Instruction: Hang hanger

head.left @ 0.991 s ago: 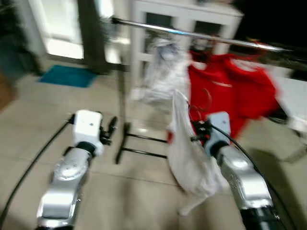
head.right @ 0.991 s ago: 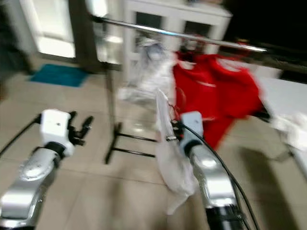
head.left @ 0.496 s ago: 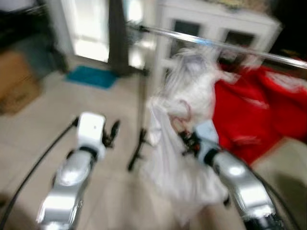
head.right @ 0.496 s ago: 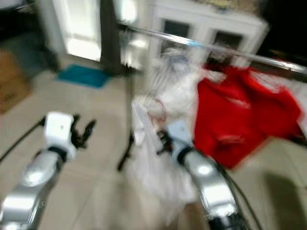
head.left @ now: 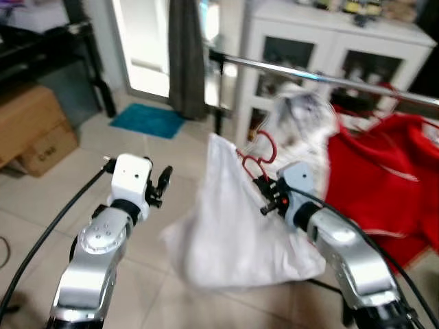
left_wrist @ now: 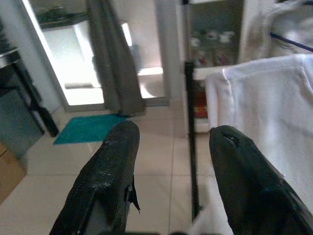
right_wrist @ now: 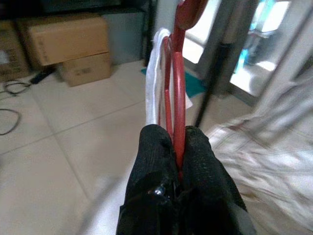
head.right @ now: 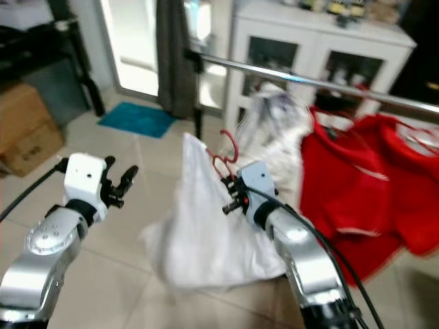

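**Hook sits below the rail, up and ahead of the right claw**

On the left, the left claw is held out in front of the robot with its fingers spread and nothing between them; the left wrist view shows floor and a teal mat through the gap. It is well apart from the work.

In the middle, the right claw is pressed together on the red hanger, pinching its wire just below the hook. A white garment drapes from the hanger and billows down and to the left of the claw. The hook rises above the claw, pointing up.

Above and beyond runs the chrome rail, slanting from upper left down to the right across the view. The hook lies below it and on the near side, so by my reading the next move is up and forward, carried by the right arm.

Further right, a white garment and a red garment already hang on the rail; the free stretch lies to their left.
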Robot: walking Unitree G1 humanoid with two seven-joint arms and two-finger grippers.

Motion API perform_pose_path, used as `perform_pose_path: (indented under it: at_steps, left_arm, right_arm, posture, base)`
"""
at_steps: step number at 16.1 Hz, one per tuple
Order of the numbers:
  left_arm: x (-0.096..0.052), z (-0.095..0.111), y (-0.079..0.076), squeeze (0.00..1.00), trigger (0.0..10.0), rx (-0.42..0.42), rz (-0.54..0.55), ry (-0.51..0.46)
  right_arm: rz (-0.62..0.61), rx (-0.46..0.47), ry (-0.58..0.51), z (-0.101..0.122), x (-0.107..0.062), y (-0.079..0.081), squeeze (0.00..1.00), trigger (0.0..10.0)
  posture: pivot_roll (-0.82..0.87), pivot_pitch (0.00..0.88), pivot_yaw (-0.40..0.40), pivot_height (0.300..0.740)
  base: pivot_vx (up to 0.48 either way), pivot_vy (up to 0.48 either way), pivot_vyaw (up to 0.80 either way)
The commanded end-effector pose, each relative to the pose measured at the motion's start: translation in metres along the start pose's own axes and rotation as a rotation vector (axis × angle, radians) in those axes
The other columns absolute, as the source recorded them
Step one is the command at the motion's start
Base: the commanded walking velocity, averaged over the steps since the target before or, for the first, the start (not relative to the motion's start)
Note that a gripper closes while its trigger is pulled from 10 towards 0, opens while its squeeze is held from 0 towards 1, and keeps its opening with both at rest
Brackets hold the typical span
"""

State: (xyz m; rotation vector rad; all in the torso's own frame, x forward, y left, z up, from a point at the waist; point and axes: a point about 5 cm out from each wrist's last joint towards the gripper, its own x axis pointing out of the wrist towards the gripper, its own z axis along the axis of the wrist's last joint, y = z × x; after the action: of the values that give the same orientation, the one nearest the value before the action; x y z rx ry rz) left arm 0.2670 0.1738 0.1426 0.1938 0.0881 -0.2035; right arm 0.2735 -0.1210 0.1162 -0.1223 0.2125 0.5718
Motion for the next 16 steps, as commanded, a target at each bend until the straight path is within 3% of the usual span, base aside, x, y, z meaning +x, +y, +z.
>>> perform_pose_path:
  at_steps: [1, 4, 8, 16]
  left_arm:
    - [0.001, -0.002, 0.0, 0.0, 10.0, -0.044, 0.006, 0.014]
    - [-0.006, -0.008, -0.005, 0.0, 10.0, -0.023, -0.041, 0.032]
    - [-0.009, -0.011, -0.005, 0.0, 10.0, -0.03, -0.077, 0.032]
    - [-0.011, -0.016, -0.006, 0.0, 10.0, -0.049, -0.033, 0.021]
  right_arm:
    - [0.011, 0.002, -0.006, 0.0, -0.005, -0.001, 0.0, 10.0]
    - [-0.005, 0.025, 0.04, -0.016, -0.019, -0.008, 0.0, 10.0]
    - [-0.015, 0.013, 0.167, -0.034, -0.036, -0.016, 0.0, 10.0]
    - [-0.247, 0.037, 0.195, -0.036, -0.035, -0.035, 0.0, 10.0]
  posture:
    - [-0.05, 0.0, -0.038, 0.74]
    - [-0.05, 0.005, -0.047, 0.74]
    - [-0.06, 0.019, -0.048, 0.74]
    - [-0.06, 0.022, -0.043, 0.74]
  base:
    - [0.0, 0.0, 0.0]
    - [0.0, 0.0, 0.0]
    - [0.0, 0.0, -0.8]
    - [0.0, 0.0, -0.8]
